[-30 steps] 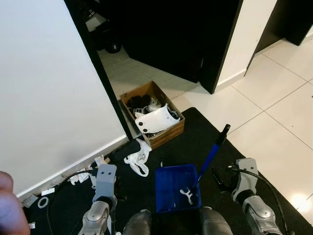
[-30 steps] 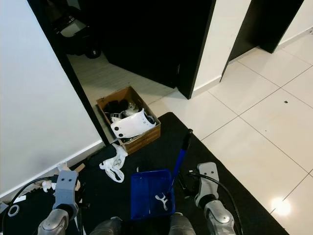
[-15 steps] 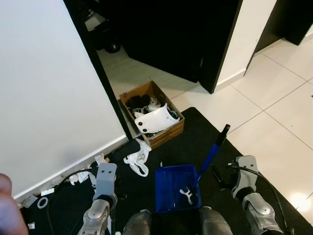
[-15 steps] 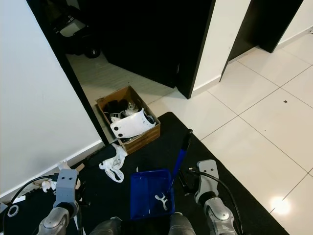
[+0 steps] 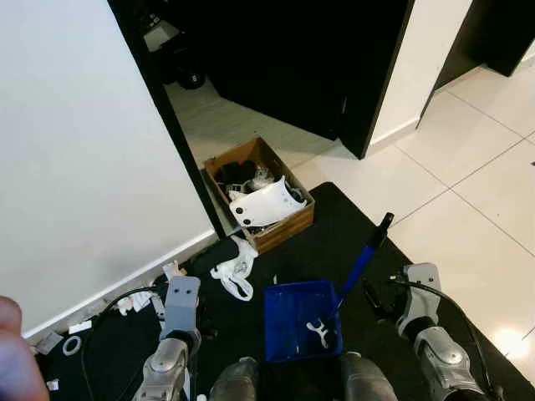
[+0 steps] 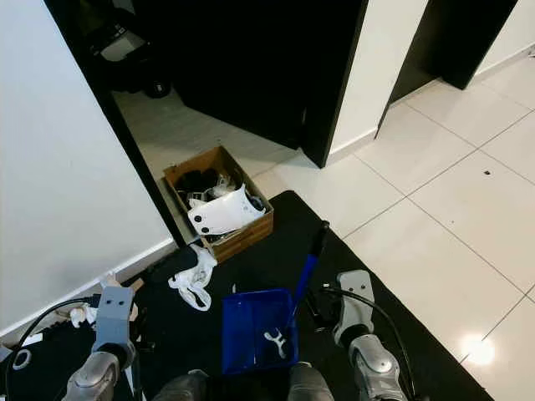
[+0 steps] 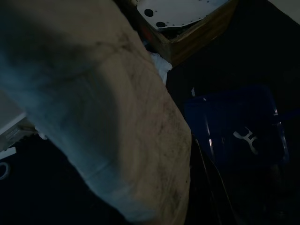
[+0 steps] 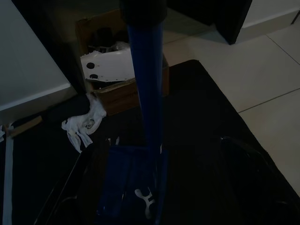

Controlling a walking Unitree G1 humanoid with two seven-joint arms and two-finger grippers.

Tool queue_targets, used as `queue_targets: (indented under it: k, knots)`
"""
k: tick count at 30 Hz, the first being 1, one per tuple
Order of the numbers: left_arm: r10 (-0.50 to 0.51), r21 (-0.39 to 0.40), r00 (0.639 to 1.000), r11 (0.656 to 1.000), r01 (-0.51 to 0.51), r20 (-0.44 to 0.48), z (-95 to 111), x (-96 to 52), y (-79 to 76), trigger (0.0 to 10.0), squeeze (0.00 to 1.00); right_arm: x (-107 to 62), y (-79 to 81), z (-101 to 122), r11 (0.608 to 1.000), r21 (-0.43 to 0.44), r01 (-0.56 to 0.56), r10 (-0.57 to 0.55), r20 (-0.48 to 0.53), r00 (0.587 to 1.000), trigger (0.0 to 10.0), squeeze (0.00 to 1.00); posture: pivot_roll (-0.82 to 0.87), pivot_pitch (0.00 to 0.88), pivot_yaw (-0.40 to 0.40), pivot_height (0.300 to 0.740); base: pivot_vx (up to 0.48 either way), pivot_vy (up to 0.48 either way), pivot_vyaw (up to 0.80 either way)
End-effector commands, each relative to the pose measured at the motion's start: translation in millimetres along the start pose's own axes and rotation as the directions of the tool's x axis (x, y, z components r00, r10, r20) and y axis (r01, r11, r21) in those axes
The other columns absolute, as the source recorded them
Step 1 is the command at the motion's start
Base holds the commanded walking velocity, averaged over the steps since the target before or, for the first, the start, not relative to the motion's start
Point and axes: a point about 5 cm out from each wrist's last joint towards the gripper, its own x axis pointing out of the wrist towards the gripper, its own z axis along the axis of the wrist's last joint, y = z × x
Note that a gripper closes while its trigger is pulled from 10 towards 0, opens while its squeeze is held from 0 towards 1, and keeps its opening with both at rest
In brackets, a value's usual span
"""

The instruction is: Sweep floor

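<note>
A blue dustpan [image 5: 299, 319] sits on the black mat [image 5: 334, 225] right in front of my feet, with a small white scrap [image 5: 318, 332] inside it. Its long blue handle [image 5: 361, 261] with a black tip rises up and to the right. My right gripper [image 5: 374, 299] is at the lower handle. In the right wrist view the handle [image 8: 147, 89] runs beyond the two spread fingers [image 8: 79, 178], so the gripper is open just short of it. My left arm [image 5: 180, 302] hangs over the mat on the left. A big pale blurred shape [image 7: 93, 108] blocks much of the left wrist view.
A cardboard box [image 5: 261, 194] holding a white shell part stands at the mat's far edge by a dark doorway. A white rag [image 5: 236, 269] lies on the mat. Paper scraps [image 5: 134, 301] and a tape roll [image 5: 73, 344] line the white wall. Tiled floor [image 5: 468, 192] extends right.
</note>
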Motion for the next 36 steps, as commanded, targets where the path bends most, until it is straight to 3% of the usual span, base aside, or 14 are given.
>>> queue_targets:
  k: [1,36]
  knots:
    - [-0.004,-0.039,1.000,0.999,0.004,-0.009,-4.1,-1.1,-3.5,10.0,0.00,-3.2,-0.6,-5.6,1.000,0.009,0.011,-0.011,-0.023,1.000,10.0,0.00,-0.03,0.124,0.036,0.740,0.000,0.000,0.00]
    - [0.017,-0.032,1.000,0.999,-0.017,-0.009,-5.9,-4.4,5.4,10.0,0.00,-3.0,8.0,-6.3,0.999,0.023,-0.022,0.023,-0.007,1.000,10.0,0.00,-0.02,0.126,0.035,0.740,0.000,0.000,0.00]
